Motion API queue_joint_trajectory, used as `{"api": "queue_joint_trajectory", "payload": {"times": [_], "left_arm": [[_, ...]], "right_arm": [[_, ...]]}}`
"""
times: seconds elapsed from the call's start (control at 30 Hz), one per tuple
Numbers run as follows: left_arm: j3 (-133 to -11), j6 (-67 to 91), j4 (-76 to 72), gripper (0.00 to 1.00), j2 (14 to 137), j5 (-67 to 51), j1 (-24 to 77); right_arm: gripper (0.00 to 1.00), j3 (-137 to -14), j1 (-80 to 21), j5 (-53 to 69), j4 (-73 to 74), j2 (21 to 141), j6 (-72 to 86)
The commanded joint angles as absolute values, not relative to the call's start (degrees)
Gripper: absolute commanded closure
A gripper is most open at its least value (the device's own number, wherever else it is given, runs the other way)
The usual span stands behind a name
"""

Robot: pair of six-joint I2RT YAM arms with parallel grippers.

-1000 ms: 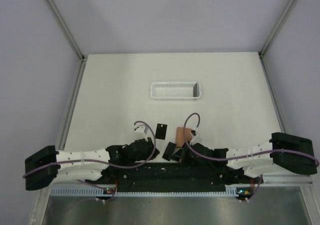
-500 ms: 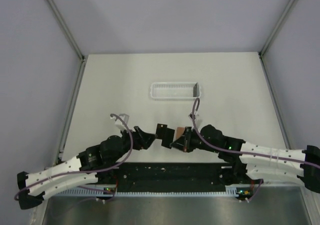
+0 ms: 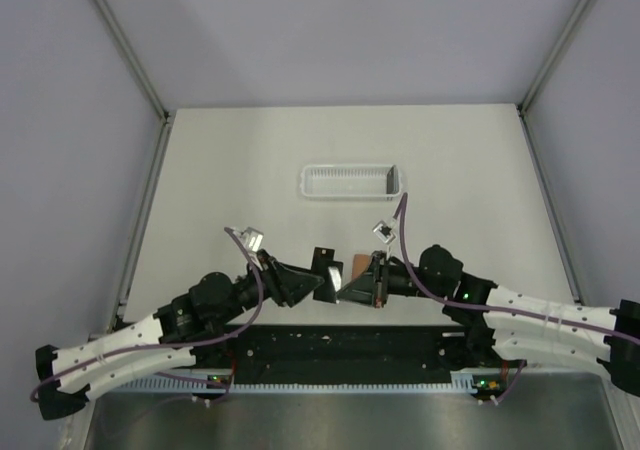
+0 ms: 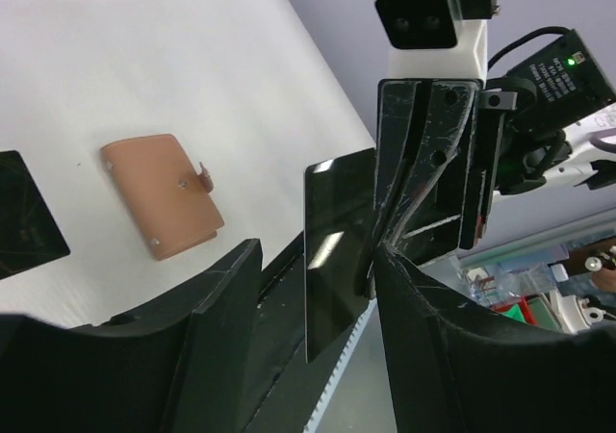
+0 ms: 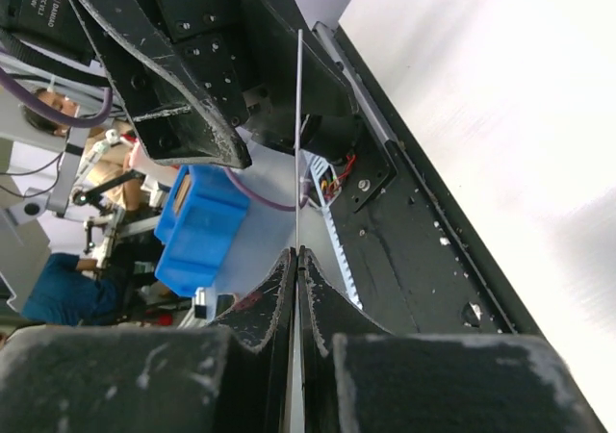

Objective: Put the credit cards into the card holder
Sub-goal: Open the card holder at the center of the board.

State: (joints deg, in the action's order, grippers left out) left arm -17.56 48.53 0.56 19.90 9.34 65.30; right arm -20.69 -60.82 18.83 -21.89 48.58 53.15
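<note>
My right gripper [image 3: 352, 288] is shut on a black credit card [image 4: 337, 250] and holds it on edge above the table; in the right wrist view the card shows as a thin line [image 5: 299, 144] rising from the closed gripper [image 5: 297, 255]. My left gripper [image 4: 318, 260] is open and faces the right one, with its fingers on either side of the held card. The second black card [image 3: 323, 262] lies flat on the table and also shows in the left wrist view [image 4: 24, 223]. The brown card holder [image 4: 162, 194] lies closed beside it, and in the top view [image 3: 358, 267] the right gripper partly hides it.
A white slatted tray [image 3: 350, 181] stands farther back at the table's middle. The black base plate [image 3: 340, 348] of the arms runs along the near edge. Grey walls enclose the table on three sides.
Both arms have lifted their grippers almost straight up. The right gripper has carried its card up between the left gripper's open fingers.
</note>
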Motion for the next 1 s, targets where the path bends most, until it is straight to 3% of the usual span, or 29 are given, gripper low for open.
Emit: {"api": "queue_joint_trajectory", "payload": {"times": [0.0, 0.23, 0.37, 0.43, 0.47, 0.53, 0.63, 0.97], "left_arm": [[-18.2, 47.0, -6.9, 0.48, 22.1, 3.6, 65.1], [-19.0, 47.3, -9.4, 0.69, 25.0, 0.3, 65.1], [-18.8, 47.8, -10.6, 0.91, 26.0, -2.8, 65.1], [-18.8, 48.2, -10.9, 1.00, 26.1, -2.9, 65.1], [-18.6, 48.5, -11.1, 1.00, 26.1, -2.8, 65.1], [-18.2, 49.2, -11.9, 1.00, 25.8, -2.9, 65.1], [-17.1, 50.3, -13.9, 1.00, 25.4, -3.2, 65.1], [-16.0, 51.7, -20.2, 1.00, 27.2, -2.1, 65.2]], "right_arm": [[1.00, -20.0, -59.9, 21.4, -28.0, 49.0, 54.1], [1.00, -21.2, -59.8, 20.9, -24.8, 48.2, 52.8], [1.00, -21.2, -58.8, 20.8, -24.2, 47.2, 52.9], [0.83, -21.1, -58.6, 19.1, -23.1, 45.9, 52.6], [0.70, -20.9, -58.7, 18.0, -22.6, 44.9, 52.6], [0.54, -20.0, -58.6, 15.8, -23.1, 43.1, 53.0], [0.43, -18.5, -58.6, 13.2, -24.9, 40.1, 53.6], [0.44, -16.4, -58.7, 12.6, -30.2, 40.3, 54.8]]}}
